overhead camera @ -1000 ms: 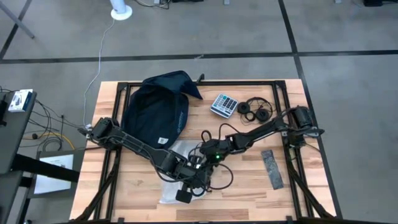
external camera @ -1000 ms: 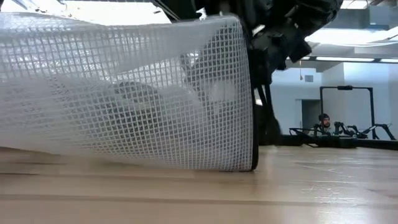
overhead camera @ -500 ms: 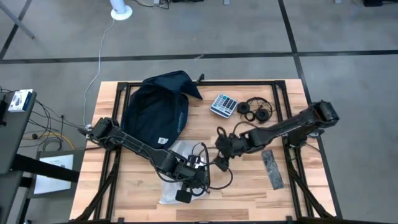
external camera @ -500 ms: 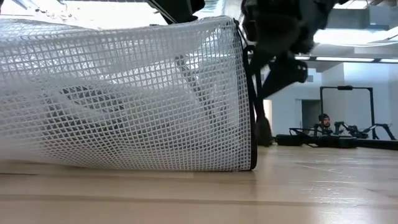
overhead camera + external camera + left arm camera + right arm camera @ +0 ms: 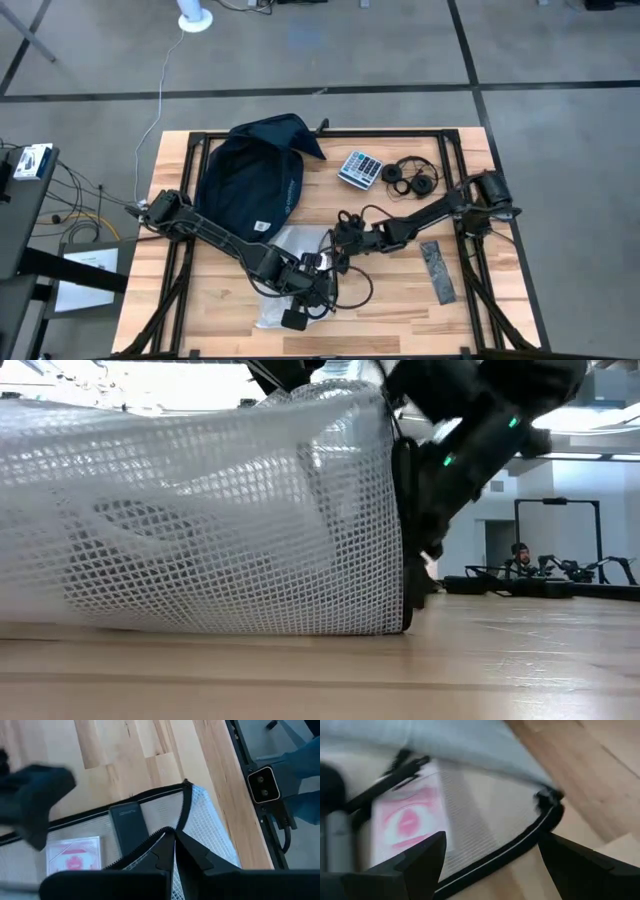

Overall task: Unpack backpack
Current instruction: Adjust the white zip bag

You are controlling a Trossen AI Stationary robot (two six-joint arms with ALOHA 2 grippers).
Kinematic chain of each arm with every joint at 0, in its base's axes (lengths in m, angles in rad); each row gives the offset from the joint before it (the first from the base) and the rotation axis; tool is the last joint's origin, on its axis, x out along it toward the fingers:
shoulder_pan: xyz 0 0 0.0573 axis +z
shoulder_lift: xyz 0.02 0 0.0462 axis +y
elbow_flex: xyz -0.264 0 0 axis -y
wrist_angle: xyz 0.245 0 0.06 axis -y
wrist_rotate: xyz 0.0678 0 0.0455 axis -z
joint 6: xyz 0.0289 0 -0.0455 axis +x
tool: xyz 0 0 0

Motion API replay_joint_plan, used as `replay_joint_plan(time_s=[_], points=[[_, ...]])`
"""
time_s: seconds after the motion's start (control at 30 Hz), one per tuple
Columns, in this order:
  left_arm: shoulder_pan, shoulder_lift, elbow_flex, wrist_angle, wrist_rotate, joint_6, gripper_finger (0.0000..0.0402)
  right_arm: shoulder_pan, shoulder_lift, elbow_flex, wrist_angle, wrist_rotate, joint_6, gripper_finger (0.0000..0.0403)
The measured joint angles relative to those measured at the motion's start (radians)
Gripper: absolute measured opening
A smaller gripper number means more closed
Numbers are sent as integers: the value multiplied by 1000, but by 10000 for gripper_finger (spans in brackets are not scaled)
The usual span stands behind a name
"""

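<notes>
Backpack (image 5: 252, 175): far-left corner of table (image 5: 400, 300), flattened, likely emptied. Mesh pouch (image 5: 290, 270): near edge, zipper rim pinched by closed left gripper (image 5: 312, 283); contents remain inside. Right gripper (image 5: 345, 232): fingers apart at pouch mouth. Calculator (image 5: 360, 168), headphones (image 5: 412, 177): already out, far edge.

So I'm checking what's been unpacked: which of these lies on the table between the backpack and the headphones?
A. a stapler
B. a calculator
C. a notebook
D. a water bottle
B: in the high view a calculator with rows of keys lies on the bare wood, right of the backpack and left of the headphones.
</notes>
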Motion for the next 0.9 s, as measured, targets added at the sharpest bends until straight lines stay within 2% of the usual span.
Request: replay_joint_plan(time_s=[0.23, 0.43, 0.7, 0.9], points=[[-20, 0, 0, -12, 0, -45, 0, -23, 43, 1, 29, 2, 72, 302], [-29, 0, 0, -18, -16, -52, 0, -5, 13, 0, 6, -2, 114, 284], [-21, 0, 0, -24, -43, -50, 0, 8, -123, 0, -222, -24, 170, 282], [-13, 0, 0, -23, -44, -42, 0, -35, -112, 0, -227, -25, 134, 282]])
